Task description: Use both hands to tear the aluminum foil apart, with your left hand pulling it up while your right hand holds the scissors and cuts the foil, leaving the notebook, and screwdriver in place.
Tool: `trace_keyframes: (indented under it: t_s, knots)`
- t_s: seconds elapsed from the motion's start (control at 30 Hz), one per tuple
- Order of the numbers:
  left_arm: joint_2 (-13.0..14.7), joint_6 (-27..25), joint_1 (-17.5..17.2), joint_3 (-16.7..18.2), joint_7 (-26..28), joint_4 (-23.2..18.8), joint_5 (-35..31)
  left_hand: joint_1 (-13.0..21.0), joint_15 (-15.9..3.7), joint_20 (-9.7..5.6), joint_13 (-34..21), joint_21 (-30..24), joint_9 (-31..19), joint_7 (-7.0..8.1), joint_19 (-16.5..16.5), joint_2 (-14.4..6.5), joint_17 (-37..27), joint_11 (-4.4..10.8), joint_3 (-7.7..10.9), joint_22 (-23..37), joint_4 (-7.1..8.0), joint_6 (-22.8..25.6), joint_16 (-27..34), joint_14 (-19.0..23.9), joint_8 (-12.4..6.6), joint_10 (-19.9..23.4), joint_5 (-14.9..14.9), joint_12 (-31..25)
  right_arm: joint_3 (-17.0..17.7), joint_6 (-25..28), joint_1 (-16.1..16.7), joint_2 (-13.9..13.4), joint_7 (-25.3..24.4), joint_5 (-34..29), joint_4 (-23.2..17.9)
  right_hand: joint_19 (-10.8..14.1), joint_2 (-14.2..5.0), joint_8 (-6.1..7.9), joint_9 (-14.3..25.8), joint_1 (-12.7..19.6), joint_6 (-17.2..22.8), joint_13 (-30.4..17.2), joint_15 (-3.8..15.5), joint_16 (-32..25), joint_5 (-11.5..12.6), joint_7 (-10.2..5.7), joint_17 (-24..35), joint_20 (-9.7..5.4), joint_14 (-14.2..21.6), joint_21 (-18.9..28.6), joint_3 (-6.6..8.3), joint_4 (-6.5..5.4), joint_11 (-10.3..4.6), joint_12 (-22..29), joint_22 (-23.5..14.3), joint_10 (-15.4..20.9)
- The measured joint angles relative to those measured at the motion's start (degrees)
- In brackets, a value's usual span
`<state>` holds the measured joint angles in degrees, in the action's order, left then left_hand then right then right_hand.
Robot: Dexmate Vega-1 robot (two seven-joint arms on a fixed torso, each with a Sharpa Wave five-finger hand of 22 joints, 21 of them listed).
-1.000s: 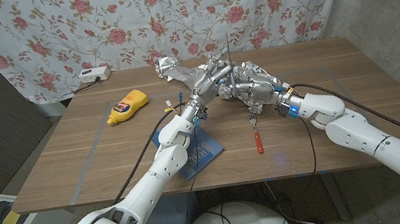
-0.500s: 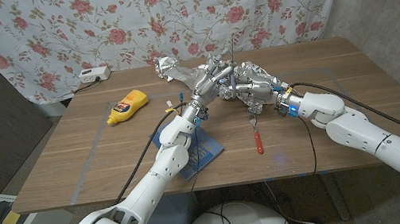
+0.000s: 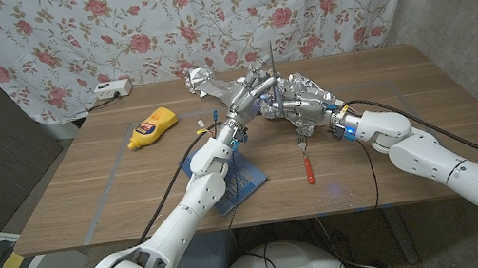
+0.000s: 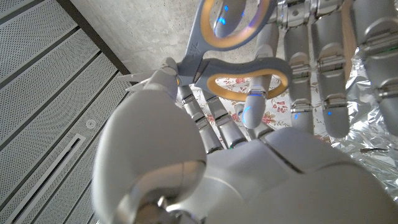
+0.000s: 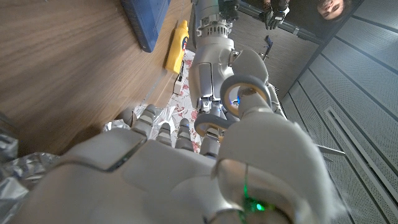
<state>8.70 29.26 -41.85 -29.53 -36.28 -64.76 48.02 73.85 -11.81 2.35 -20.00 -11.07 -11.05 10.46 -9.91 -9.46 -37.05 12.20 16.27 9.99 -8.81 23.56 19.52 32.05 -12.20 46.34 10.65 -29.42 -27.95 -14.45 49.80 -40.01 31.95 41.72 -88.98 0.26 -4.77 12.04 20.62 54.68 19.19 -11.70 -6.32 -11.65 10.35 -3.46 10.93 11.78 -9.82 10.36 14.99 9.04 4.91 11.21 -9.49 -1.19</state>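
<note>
Head view: left hand (image 3: 248, 97) is over the foil (image 3: 212, 85); right hand (image 3: 303, 103) grips scissors (image 3: 274, 75), blades upright, ready to cut.

Your left hand (image 3: 252, 93) and right hand (image 3: 303, 103) meet over the crumpled aluminum foil (image 3: 212, 84) at the far middle of the table (image 3: 85, 192). The scissors (image 3: 275, 75) stand upright between them, blades pointing up, in your right hand's grip. Nearer you, the red-handled screwdriver (image 3: 307, 164) lies just right of the blue notebook (image 3: 244, 179). A yellow bottle (image 3: 151, 129) lies well to the left.
</note>
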Motion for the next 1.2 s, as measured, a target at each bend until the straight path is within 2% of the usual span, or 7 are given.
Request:
trace_keyframes:
  t_s: [0.4,0.5,0.67,0.83,1.03,1.1,1.2]
  knots:
    - [-0.41,0.73,-0.26,0.24,0.12,0.30,0.26,-0.03,0.00,0.00,0.00,0.00,0.00,0.50,0.00,0.06,-0.76,0.00,-0.24,0.00,0.24,0.50,0.45,0.00,0.00,0.00,-0.01,-0.14,-0.03,0.05,0.11,0.14,0.66,0.41,-0.14,-0.84,2.19,-0.39,0.26,-2.39,-1.31,0.00,-0.97,0.00,0.00,1.32,0.15,0.20,0.02,0.00,-1.49,-1.46,1.02,0.27,0.00,0.02]
    - [-0.44,0.95,-0.40,0.26,0.34,0.31,0.14,-0.04,0.00,0.00,0.00,0.00,0.00,0.71,0.00,0.08,-0.91,0.00,-0.24,0.00,0.24,0.72,0.45,0.00,0.00,0.00,-0.02,-0.14,-0.04,0.04,0.16,0.15,0.82,0.50,-0.30,-1.03,2.32,-0.39,0.26,-2.84,-2.10,-0.13,-1.08,-0.18,0.00,0.94,0.14,0.39,-0.09,0.00,-1.89,-1.54,0.48,1.57,0.01,3.26]
    - [-0.44,1.24,-0.60,0.27,0.66,0.26,0.00,-0.13,0.00,0.00,0.00,0.00,0.00,0.80,0.00,0.19,-1.31,0.00,-0.24,0.00,0.24,0.80,0.89,0.00,0.00,0.00,-0.07,-0.22,-0.09,0.05,0.18,0.11,1.16,0.67,-0.44,-1.04,1.96,-0.10,0.62,-3.20,-2.71,-0.82,-1.06,-1.13,0.00,-0.16,0.05,0.40,2.18,0.00,-1.89,-1.54,-1.67,4.26,0.01,10.97]
    - [-0.35,1.42,-0.83,0.29,0.95,-0.02,-0.14,-0.08,0.00,-0.21,0.00,0.00,0.01,0.80,0.21,0.25,-1.59,0.00,-0.25,0.00,0.25,0.80,0.89,0.00,0.00,0.00,-0.12,-0.22,-0.14,0.21,0.19,-0.06,1.54,0.75,-0.59,-0.39,1.55,0.12,0.80,-3.58,-3.64,-2.50,0.54,-1.94,0.00,-1.28,0.01,-0.21,5.22,0.24,-1.89,-1.54,-1.09,6.50,0.01,12.34]
    - [-0.19,1.45,-1.10,0.25,1.24,-0.43,-0.29,-0.06,0.00,-0.21,0.00,0.00,0.01,0.80,0.20,0.24,-1.86,0.00,-0.25,0.00,0.25,0.80,0.89,0.00,0.00,-0.01,-0.24,-0.22,-0.14,0.48,0.36,-0.32,1.79,1.05,-0.88,4.29,0.09,0.49,1.06,-3.62,-3.94,-7.01,4.91,-3.58,0.00,-1.58,1.15,-0.23,9.61,1.36,-1.89,-1.54,-1.35,10.21,-0.26,12.62]
    - [-0.13,1.46,-1.20,0.21,1.37,-0.60,-0.34,-0.03,0.00,-0.21,0.00,0.00,0.01,0.80,0.20,0.22,-1.86,0.00,-0.25,0.00,0.25,0.80,0.89,0.00,0.00,-0.01,-0.18,-0.22,-0.14,0.54,0.44,-0.37,1.86,1.21,-0.95,8.47,-0.41,0.50,1.06,-3.11,-3.93,-9.93,6.40,-4.81,0.00,-1.59,2.50,-0.59,11.98,2.68,-1.85,-1.50,-1.60,12.77,-0.50,12.81]
    - [-0.05,1.46,-1.33,0.15,1.54,-0.79,-0.43,-0.03,0.00,-0.21,0.00,0.00,0.01,0.70,0.21,0.22,-1.92,0.11,-0.29,0.00,0.28,0.90,0.89,0.00,0.34,-0.11,-0.03,-0.22,-0.05,0.56,0.65,-0.38,1.97,1.54,-0.99,18.05,-1.34,0.50,1.33,-2.19,-3.33,-16.38,8.08,-8.00,0.00,-1.28,6.49,-1.61,16.22,5.45,-1.87,-0.89,-2.96,18.34,-0.91,12.48]
